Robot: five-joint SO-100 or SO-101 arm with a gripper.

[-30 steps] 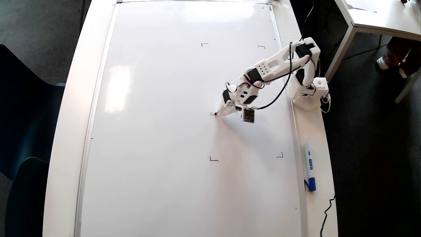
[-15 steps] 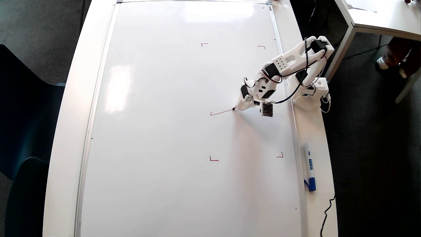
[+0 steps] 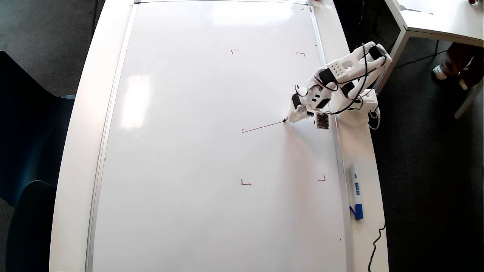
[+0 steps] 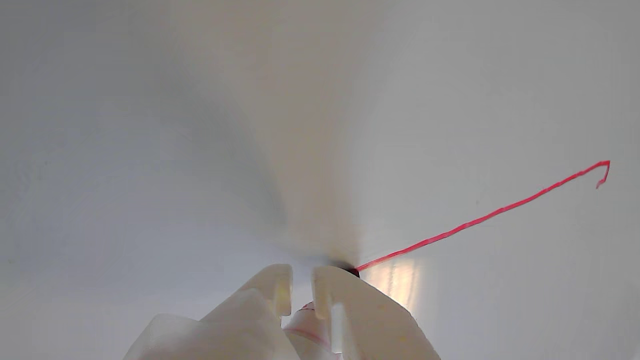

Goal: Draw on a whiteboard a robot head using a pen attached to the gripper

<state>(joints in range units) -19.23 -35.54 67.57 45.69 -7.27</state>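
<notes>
The whiteboard (image 3: 189,151) fills most of the overhead view. My gripper (image 3: 291,118) hovers near its right edge, shut on the pen (image 3: 286,120), whose tip touches the board. The robot head drawing consists of one slanted red stroke (image 3: 262,126) with a small hook at its left end; it runs right and ends at the pen tip. In the wrist view the two white fingers of the gripper (image 4: 301,274) close around the pen (image 4: 306,320), and its dark tip meets the red stroke (image 4: 480,217) on the whiteboard (image 4: 150,125).
Small red corner marks sit at upper left (image 3: 235,50), upper right (image 3: 300,53), lower left (image 3: 245,183) and lower right (image 3: 322,179). A blue-capped white marker (image 3: 356,192) lies on the table rim right of the board. The arm base (image 3: 355,111) stands there too. Dark chairs (image 3: 22,151) are at left.
The arm has folded back toward its base. The pen tip slid right across the board and left a lengthening red line behind it.
</notes>
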